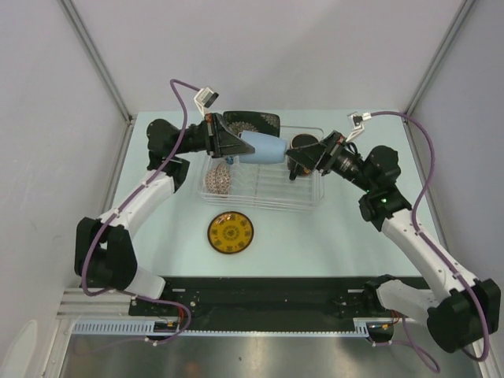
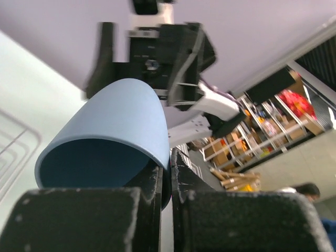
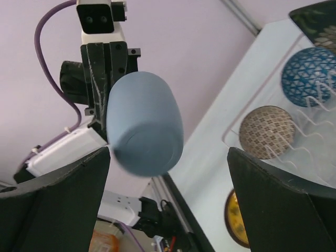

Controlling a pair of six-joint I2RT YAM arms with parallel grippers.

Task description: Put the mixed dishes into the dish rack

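My right gripper [image 3: 169,156] is spread wide, one dark finger in each lower corner. Between them hangs a pale blue cup [image 3: 144,123], lying sideways with its base turned toward me and its far end held by the left gripper [image 3: 105,89]. Off to the right on the pale table [image 3: 220,102], a clear rack [image 3: 230,137] holds a blue patterned bowl [image 3: 307,76] and a beige patterned bowl [image 3: 268,131] on edge among thin wires, with a black plate [image 3: 320,18] at the top corner and a yellow plate [image 3: 234,215] showing outside the rack beside my right finger.
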